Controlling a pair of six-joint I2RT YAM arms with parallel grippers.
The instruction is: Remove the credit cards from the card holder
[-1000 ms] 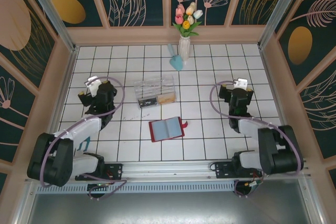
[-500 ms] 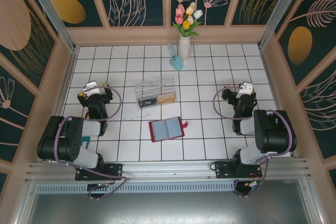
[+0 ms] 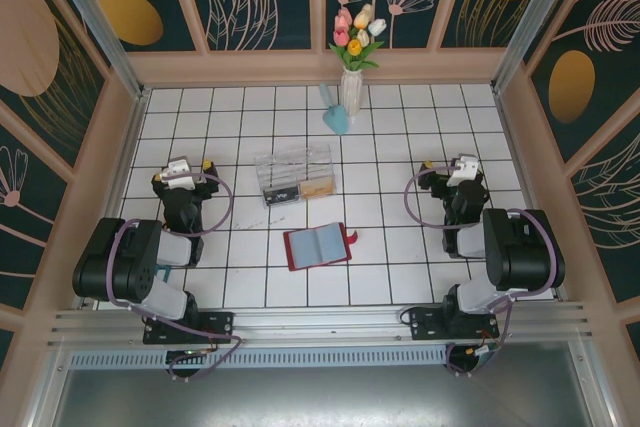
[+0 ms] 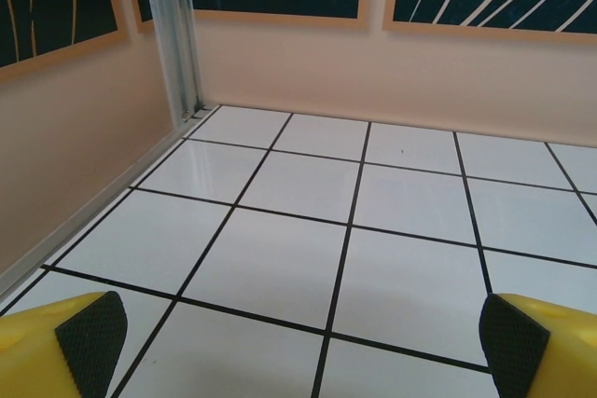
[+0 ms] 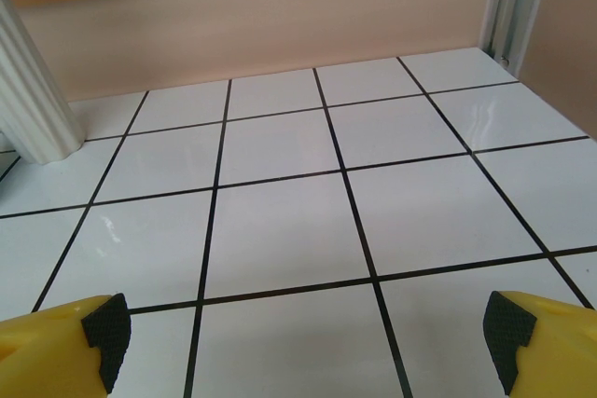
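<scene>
The red card holder lies open on the white tiled table, nearest me, between my arms. Beyond it, my left gripper and right gripper hover on either side, fingers spread wide, holding nothing. Farther back is a clear box, then a vase of tulips.

Nothing here can be read. From the top view, the open card holder shows blue-grey pockets with no lettering I can make out. The dark strip inside the clear box might carry print, but it is too small to tell.
</scene>
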